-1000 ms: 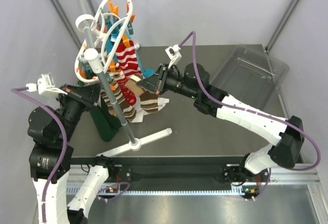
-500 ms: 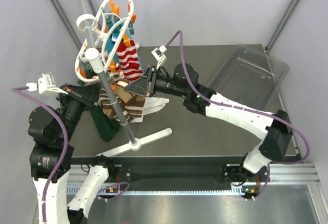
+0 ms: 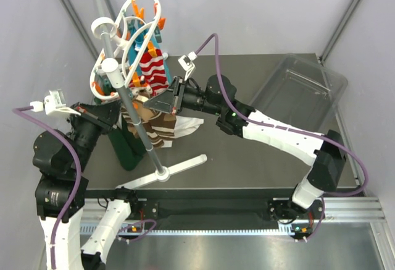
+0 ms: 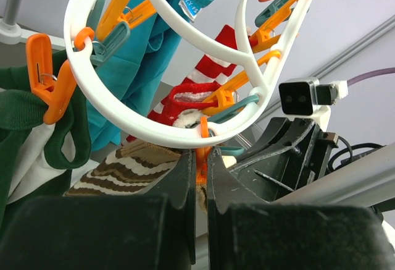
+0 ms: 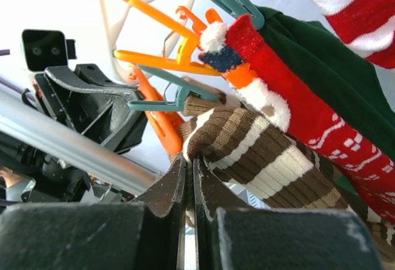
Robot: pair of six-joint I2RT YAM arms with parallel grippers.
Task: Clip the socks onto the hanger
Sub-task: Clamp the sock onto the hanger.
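Observation:
The white ring hanger with orange clips stands on a grey pole; it fills the top of the left wrist view. A red-and-white striped sock hangs clipped on it. My left gripper is shut on an orange clip under the hanger's rim. My right gripper is shut on a brown-and-cream striped sock and holds its cuff right beside an orange clip. From above the right gripper is at the hanger, with the brown sock hanging below.
A dark green garment and a teal cloth hang on the hanger. A white cloth lies on the table under the socks. A clear plastic bin stands at the back right. The pole's white foot lies in front.
My right arm has moved left and up toward the hanger, carrying the brown-and-cream sock the last bit to the clips. The left arm has stayed put.

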